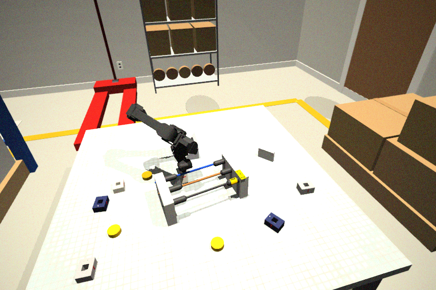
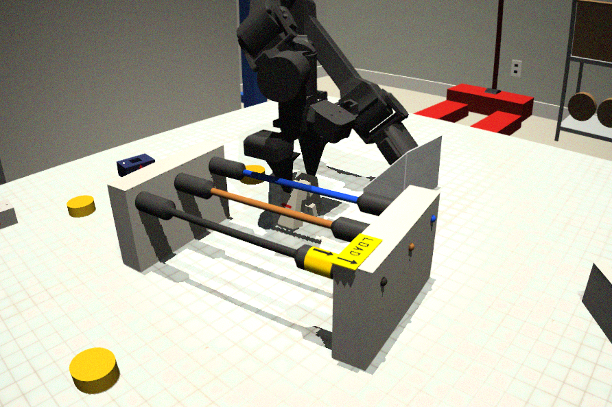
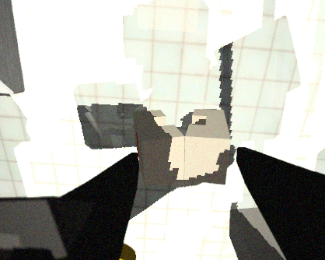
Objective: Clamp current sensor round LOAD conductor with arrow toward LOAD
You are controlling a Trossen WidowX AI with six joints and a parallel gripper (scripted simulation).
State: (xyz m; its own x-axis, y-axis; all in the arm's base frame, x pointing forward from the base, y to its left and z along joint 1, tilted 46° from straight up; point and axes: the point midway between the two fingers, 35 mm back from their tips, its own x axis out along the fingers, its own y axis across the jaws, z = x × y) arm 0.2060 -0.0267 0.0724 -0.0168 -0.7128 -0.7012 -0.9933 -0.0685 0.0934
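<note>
The pale split-core sensor [image 1: 182, 178] [image 2: 292, 219] [image 3: 200, 152] stands on the table behind the conductor rack, its open jaws uppermost. A red arrow shows on its side in the exterior view, partly hidden. My gripper [image 1: 183, 172] [image 2: 299, 182] [image 3: 186, 156] is open and points down, with one fingertip on each side of the sensor; in the wrist view a small gap shows at the right finger, and contact at the left is unclear. The LOAD conductor [image 1: 206, 191] [image 2: 232, 230] is the black front rod, with a yellow arrow band [image 2: 319, 261] beside the LOAD marker [image 1: 240, 174] [image 2: 363, 246].
The blue rod [image 1: 201, 168] [image 2: 321, 192] runs close in front of the gripper, then the copper rod [image 2: 272, 208]. End blocks [image 1: 165, 198] [image 2: 390, 288] hold the rods. A grey panel [image 2: 422, 169] stands right of the gripper. Yellow discs [image 1: 217, 243] and blue blocks [image 1: 274, 222] lie around.
</note>
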